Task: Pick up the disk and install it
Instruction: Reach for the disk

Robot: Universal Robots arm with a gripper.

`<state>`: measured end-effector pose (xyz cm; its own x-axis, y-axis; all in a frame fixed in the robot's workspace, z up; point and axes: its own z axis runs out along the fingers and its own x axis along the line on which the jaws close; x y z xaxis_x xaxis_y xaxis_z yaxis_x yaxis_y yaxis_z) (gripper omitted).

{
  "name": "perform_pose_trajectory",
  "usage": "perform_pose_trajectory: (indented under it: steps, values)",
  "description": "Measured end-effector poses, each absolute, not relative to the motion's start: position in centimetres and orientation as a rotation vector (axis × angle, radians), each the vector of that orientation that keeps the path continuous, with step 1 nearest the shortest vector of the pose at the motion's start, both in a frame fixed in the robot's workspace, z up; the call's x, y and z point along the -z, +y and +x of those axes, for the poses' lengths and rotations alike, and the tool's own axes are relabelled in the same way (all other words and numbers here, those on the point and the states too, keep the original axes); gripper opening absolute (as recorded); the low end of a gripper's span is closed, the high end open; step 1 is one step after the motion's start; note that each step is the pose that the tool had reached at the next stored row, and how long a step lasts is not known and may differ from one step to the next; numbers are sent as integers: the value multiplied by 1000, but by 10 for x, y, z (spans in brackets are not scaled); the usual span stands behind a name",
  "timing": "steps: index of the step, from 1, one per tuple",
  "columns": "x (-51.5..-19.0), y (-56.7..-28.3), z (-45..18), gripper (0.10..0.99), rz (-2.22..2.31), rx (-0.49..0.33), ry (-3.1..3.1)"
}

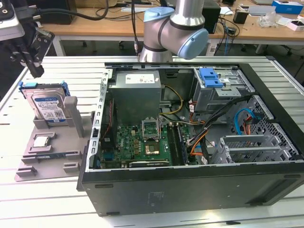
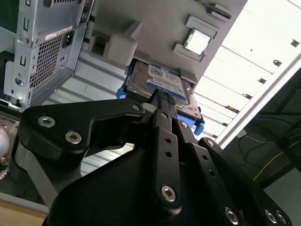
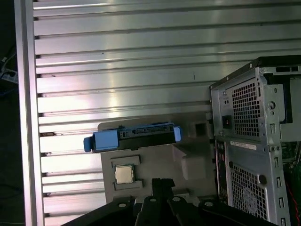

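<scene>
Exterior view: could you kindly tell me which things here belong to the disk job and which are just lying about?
Job in hand: the disk, standing in the grey holder; the gripper close by it; the open computer case.
Lying about: the small square chip on the holder; the blue box on the far desk.

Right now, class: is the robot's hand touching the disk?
Apart. In the exterior view the hand hangs above the disk, with a strip of bare table showing between them.
</scene>
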<state>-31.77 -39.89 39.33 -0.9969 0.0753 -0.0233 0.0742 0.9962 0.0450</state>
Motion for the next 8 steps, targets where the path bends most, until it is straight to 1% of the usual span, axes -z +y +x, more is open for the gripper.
perform_pose_trajectory:
  steps: [8]
  values:
    - [-393, -399, -334, 106, 117, -69, 3114]
